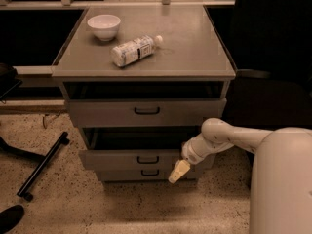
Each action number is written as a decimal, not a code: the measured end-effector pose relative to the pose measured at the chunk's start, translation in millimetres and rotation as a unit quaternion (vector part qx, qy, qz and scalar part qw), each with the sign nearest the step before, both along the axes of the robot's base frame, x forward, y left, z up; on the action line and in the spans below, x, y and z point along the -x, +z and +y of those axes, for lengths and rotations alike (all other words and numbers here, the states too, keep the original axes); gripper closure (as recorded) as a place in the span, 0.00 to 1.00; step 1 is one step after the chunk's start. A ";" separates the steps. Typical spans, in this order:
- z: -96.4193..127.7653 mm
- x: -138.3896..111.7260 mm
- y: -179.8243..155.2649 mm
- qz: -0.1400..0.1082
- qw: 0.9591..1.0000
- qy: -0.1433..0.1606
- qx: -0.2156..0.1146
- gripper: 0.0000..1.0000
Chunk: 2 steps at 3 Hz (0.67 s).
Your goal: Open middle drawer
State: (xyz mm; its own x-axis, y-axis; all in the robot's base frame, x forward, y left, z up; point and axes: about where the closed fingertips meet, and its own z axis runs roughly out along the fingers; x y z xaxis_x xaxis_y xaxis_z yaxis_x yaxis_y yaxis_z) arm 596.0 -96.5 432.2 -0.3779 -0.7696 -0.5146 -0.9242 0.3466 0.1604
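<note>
End effector [179,171], grip state impossible to tell, is hanging at the right end of the middle drawer [117,159], which is sitting partly pulled out below the top drawer [102,113].

The gripper [179,171] hangs low before the cabinet's right edge. Left of it, the middle drawer [122,159] shows a black handle. Above it the top drawer [146,112] juts forward. Below it lies open floor [122,204].

A cream-white rounded arm [229,138] — bulbous joints — ends in a pale yellow gripper [179,171] by the lowest drawer [141,173].
</note>
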 end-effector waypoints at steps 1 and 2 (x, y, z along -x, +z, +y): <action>3.1 9.8 -1.1 0.012 1.000 -0.006 -0.011 0.00; 0.8 18.9 1.3 0.020 1.000 -0.013 -0.016 0.00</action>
